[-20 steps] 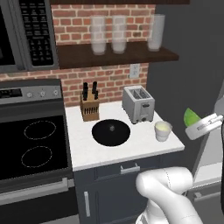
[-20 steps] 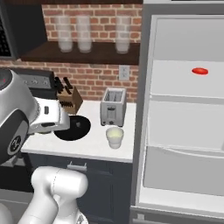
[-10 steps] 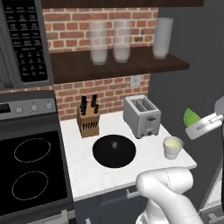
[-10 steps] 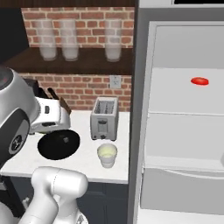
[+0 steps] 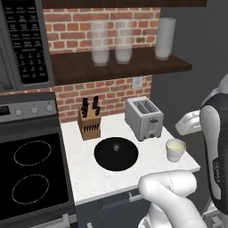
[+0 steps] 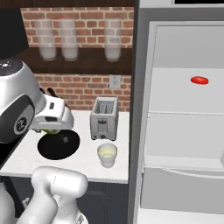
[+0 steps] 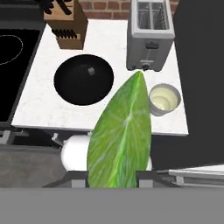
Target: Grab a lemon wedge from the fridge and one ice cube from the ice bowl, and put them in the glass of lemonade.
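Lemon wedge [image 7: 121, 135] sits clamped in the claw [image 7: 112, 175], held up in the air above the front edge of the bench [image 5: 102, 176], its pointed tip aimed toward the toaster [image 5: 143, 117]. Down on the white bench, the glass of lemonade [image 5: 175, 150] stands near the right front corner, just in front of the toaster. The black ice bowl [image 5: 116, 153] lies mid-bench with one small cube [image 7: 90, 71] in it, well apart from the glass. A knife block [image 5: 89, 119] stands at the back left. The fridge [image 6: 183, 109] is open to the right of the bench, a flat red disc [image 6: 199, 80] on its upper shelf.
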